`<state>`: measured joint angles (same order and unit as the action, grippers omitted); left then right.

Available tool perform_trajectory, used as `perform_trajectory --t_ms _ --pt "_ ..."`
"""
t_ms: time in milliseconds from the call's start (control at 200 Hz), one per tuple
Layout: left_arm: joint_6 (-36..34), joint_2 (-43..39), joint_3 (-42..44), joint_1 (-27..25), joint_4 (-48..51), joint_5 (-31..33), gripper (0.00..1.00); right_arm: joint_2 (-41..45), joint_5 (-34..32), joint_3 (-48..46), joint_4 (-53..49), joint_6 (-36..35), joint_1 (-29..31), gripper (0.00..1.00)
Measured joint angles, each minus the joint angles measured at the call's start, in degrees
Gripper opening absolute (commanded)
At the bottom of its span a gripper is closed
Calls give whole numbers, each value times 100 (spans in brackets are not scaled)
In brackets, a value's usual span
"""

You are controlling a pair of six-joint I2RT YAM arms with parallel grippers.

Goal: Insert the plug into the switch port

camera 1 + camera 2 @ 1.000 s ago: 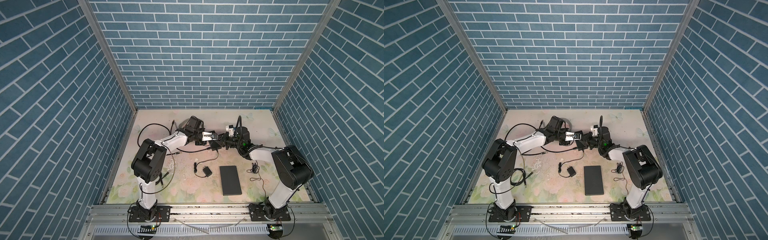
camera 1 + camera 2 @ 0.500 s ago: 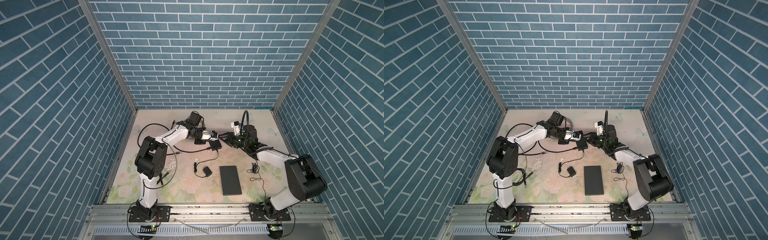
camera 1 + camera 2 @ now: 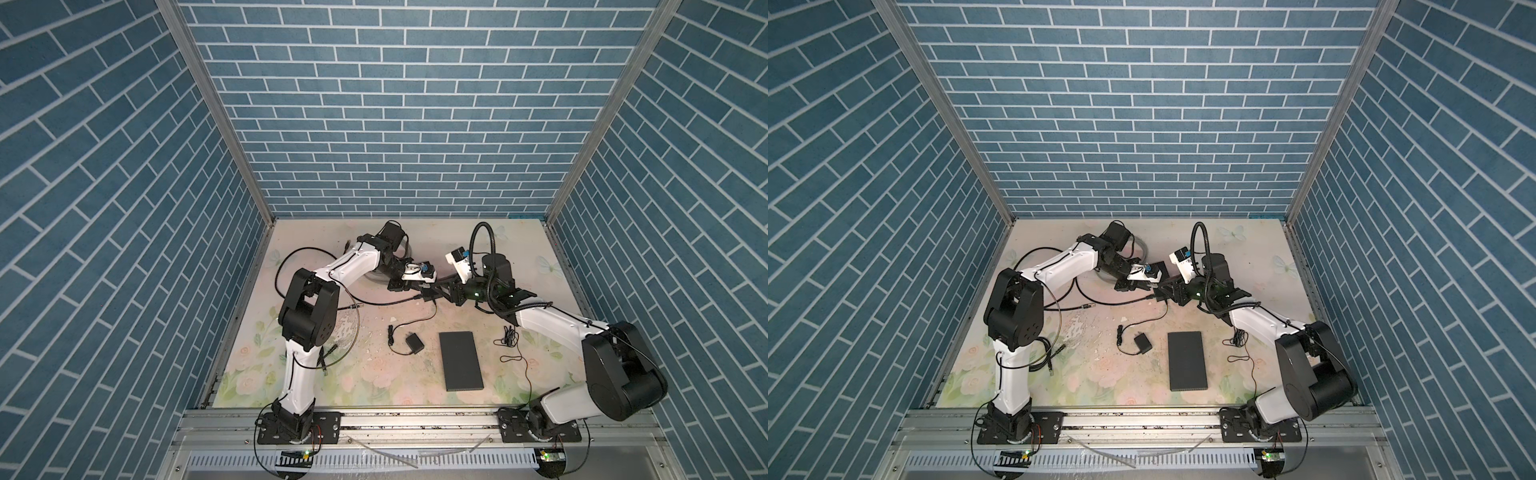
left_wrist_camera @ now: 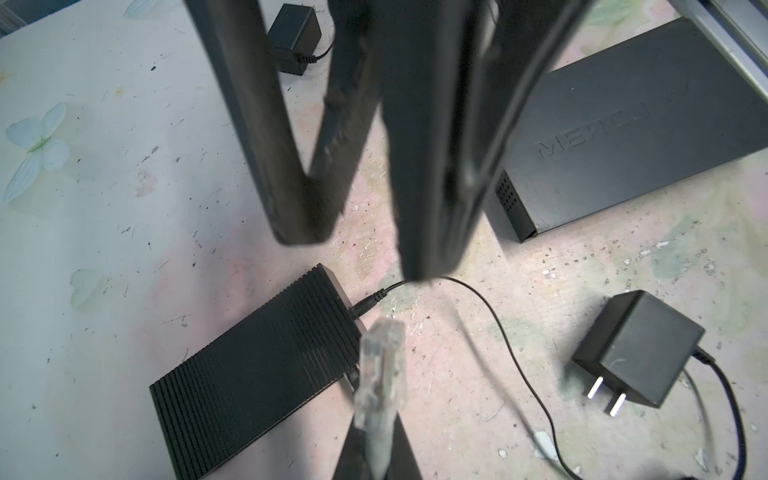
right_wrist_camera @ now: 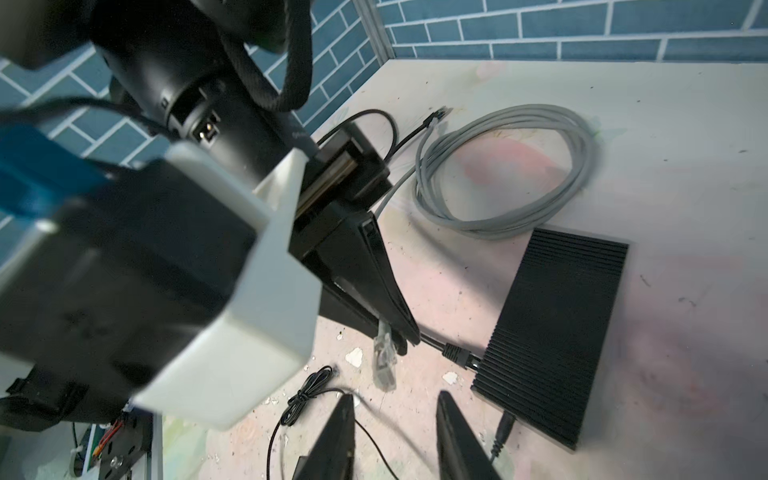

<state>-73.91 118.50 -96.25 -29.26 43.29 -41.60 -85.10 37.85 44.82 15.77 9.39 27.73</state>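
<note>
— How are the arms standing?

— Both lean in low over the surface (image 3: 525, 245), elbows bent, wrists turned so that the tips nearly meet in the middle. The left tool (image 4: 376, 432) is clenched on the plug (image 4: 380, 365). The right tool (image 5: 395, 399) is released, and its two black wedge fingers (image 5: 459, 444) stand apart with nothing between them.

— And the plug?

— Clear plastic, boxy, poking out past the left tips and held off the surface. It hangs just beside the short end of the switch (image 5: 552, 336), close to where a thin black lead (image 4: 490, 316) goes in. It is not in a port.

— What is the switch like?

— A small black slab, finely ribbed on top, lying flat.

— Anything else down there?

— A grey cable (image 5: 498, 166) in loose loops near the switch, a matt black adapter (image 4: 636, 349) with two metal prongs, and a bigger smooth box (image 4: 644, 124) with raised lettering. The surface itself is pale, flower-printed and scuffed.
</note>
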Motion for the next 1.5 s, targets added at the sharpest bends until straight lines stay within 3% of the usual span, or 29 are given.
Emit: perform_trajectory --t_ms 440,1105,1420,1495 --pt "-42 37 -59 15 234 -114 0 -326 35 11 181 -195 205 20" --pt "-52 39 -122 22 343 -179 0 -450 -101 13 619 -179 240 29" --pt "-42 42 -122 37 354 -203 0 -450 -76 13 822 -105 275 7" --pt "26 42 -120 37 297 -190 8 -450 -83 13 820 -107 275 4"
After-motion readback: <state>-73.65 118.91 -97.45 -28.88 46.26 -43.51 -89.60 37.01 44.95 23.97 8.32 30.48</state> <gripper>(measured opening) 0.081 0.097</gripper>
